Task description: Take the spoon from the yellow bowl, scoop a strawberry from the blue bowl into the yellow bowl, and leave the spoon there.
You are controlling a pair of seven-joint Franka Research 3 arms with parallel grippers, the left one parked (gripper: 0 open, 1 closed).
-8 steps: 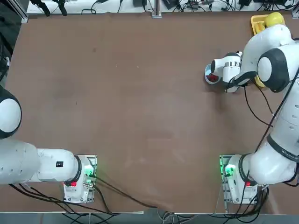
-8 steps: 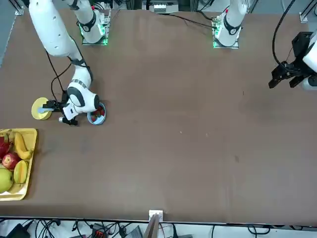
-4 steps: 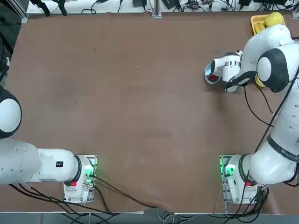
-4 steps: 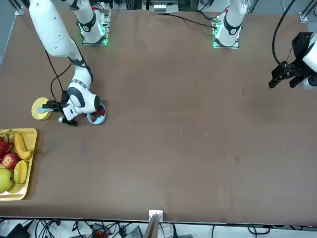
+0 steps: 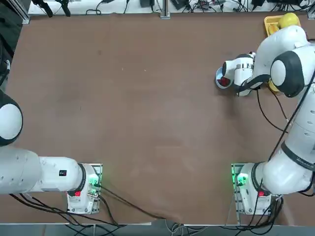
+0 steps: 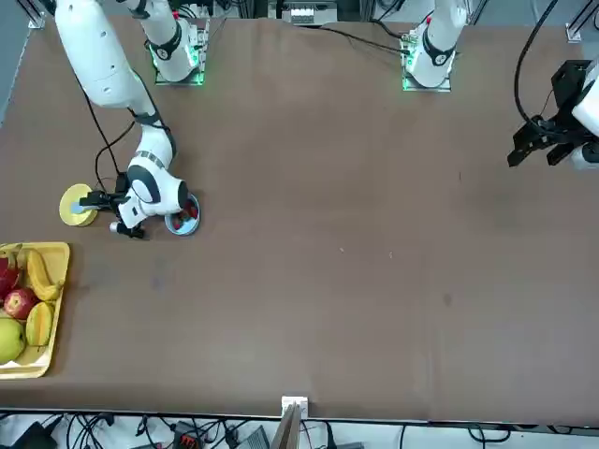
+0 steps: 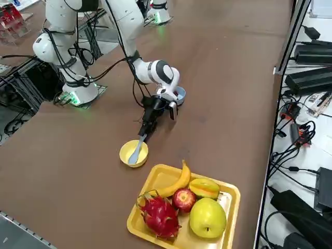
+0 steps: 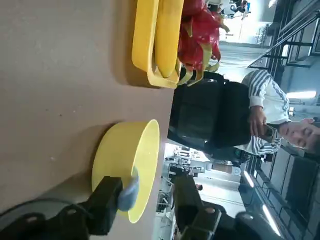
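Observation:
The yellow bowl (image 7: 126, 151) sits near the table's right edge, with the pale blue spoon (image 7: 136, 151) lying in it, handle pointing out toward the arm. My right gripper (image 7: 147, 126) is low over that handle. In the right wrist view, the right gripper (image 8: 145, 189) is open, and the spoon's handle (image 8: 129, 193) lies between the fingers, against one finger (image 8: 106, 199) and apart from the other. The blue bowl (image 6: 185, 219) holds red strawberries and stands just beside my wrist, on the side away from the yellow bowl (image 6: 75, 205).
A rectangular yellow tray (image 7: 232, 195) with a banana, a dragon fruit, an apple and other fruit lies close beyond the yellow bowl, at the table corner. A person in a striped sleeve (image 8: 262, 100) stands off the table past that edge.
My wrist has barely moved. Both bowls and the spoon lie where they were.

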